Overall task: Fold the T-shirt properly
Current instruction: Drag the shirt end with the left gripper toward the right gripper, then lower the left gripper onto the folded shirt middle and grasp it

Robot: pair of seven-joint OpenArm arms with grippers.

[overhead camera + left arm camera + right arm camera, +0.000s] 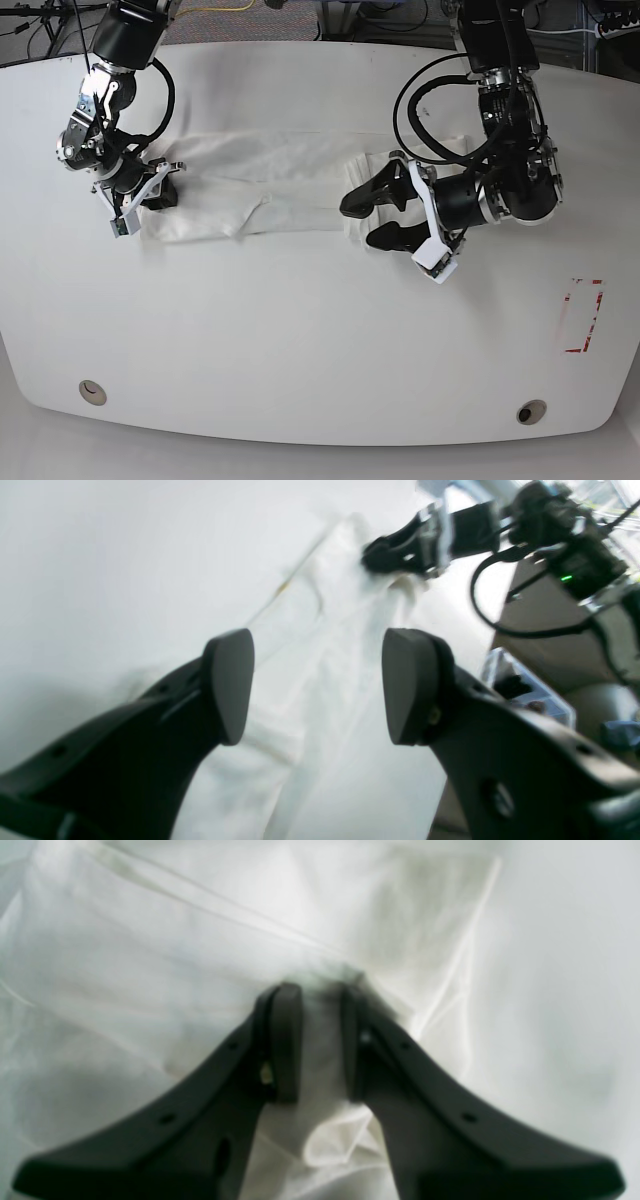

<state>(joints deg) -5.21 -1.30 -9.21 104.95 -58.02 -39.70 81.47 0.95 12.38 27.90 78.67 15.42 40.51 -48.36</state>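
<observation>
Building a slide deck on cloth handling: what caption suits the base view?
Right gripper pinches one end of the folded T-shirt while the left gripper hangs open at the other.

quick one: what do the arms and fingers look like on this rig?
Both arms are black with silver-grey joint housings and looping black cables. The left gripper and right gripper have matte black curved fingers with flat rounded pads, plus white wrist brackets.

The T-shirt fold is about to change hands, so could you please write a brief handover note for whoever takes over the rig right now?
Left end effector: open, empty, at one end of the T-shirt.
Right end effector: shut on the T-shirt's other end.
T-shirt: lies flat as a long narrow band across the table, print not visible.
Done: it looks folded lengthwise.
Left: probably fold the band end to end, then release and tidy.
</observation>
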